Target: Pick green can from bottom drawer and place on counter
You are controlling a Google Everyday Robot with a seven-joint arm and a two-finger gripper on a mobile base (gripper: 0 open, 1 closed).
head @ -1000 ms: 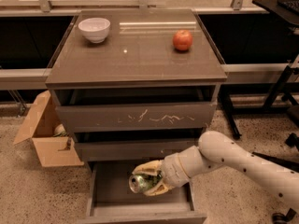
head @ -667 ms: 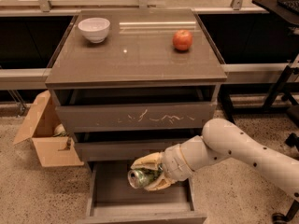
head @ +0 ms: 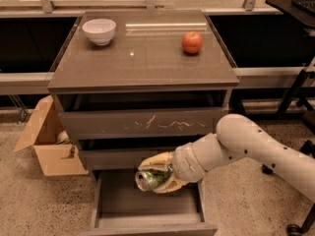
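Claw (head: pixel 153 175) is up a bit vs a second ago, and the can (head: pixel 146 181) came with it; the arm (head: pixel 256 144) elbow sits higher too. Apple, bowl, box and drawers unchanged. Nearest the camera: bottom drawer (head: pixel 125 208) pulled out, low front edge at the bottom of the frame. Claw hangs over the back half of that drawer, just in front of the middle drawer (head: pixel 115 158), clear of the drawer floor. Its yellowish fingers (head: pixel 158 162) are clamped on the can, one above and one below. Can lies on its side in the grip, silver end pointing left, green body mostly hidden by the fingers; it's lifted off the drawer floor, about level with the middle drawer's lower edge. White arm enters from the right edge, bends beside the cabinet's right side and runs down-left to the claw. Middle drawer looks pushed in. Top drawer (head: pixel 98 124) above it has pale scratches across the front and a dark gap over it. Cardboard box (head: pixel 47 146) on the floor left of the cabinet, flaps open, contents unclear. Surface (head: pixel 142 63) is glossy, with window glare. Apple (head: pixel 192 42) right rear, bowl (head: pixel 99 30) left rear, well apart.
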